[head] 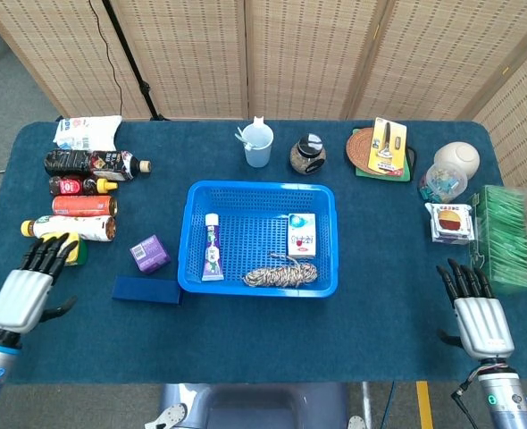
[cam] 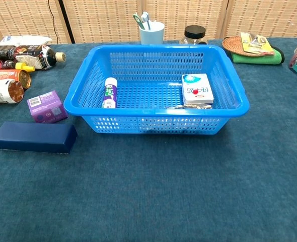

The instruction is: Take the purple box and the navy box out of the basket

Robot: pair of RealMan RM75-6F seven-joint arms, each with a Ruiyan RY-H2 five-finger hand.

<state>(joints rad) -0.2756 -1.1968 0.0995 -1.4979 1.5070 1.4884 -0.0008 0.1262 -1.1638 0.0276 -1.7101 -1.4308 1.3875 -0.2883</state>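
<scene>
Both target boxes lay outside the basket (head: pixel 262 192): the navy box (head: pixel 146 290) flat just right of the left hand (head: pixel 27 290), the purple box (head: pixel 149 253) beyond it. Each hand, including the right hand (head: pixel 479 315), was empty, fingers spread, indicating completed placement.

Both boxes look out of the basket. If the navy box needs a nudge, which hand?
Left. The left hand lies open just left of the navy box and purple box, both on the table beside the basket. The right hand is across the table, past the basket.
</scene>
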